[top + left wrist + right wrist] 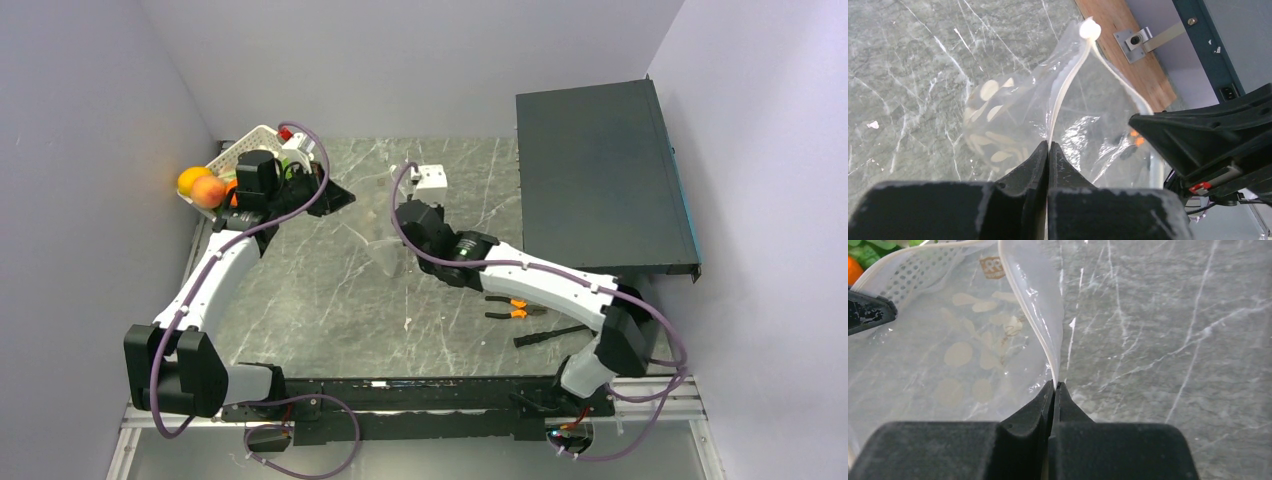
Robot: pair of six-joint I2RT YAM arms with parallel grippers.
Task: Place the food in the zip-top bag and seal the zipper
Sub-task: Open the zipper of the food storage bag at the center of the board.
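Spanning the gap between the two grippers over the middle of the veined grey stone table (330,300), the bag (381,243) is a faint, clear, crinkled sheet in the top view. The left arm stretches far and left with its elbow bent, and the left gripper (338,196) is at the bag's left side. The right arm reaches left across the table, with the right gripper (402,216) at the bag's right side. A white slotted basket (255,140) holding round orange fruit (200,185) sits far left. A flat black box (600,180) lies far right, and pliers (515,308) lie near right.

In the left wrist view, the black wedge-shaped fingers (1030,162) are pressed together, pinching the whitish zipper (1068,82), which runs away from them to a small white knob (1089,30). Pale oval shapes are printed on the glossy film.

In the right wrist view, that gripper's fingers are likewise closed tight on the zipper, whose stiff strip curls up and away from them. The pale shapes are a print on the bag, and the basket's perforated wall shows through it.
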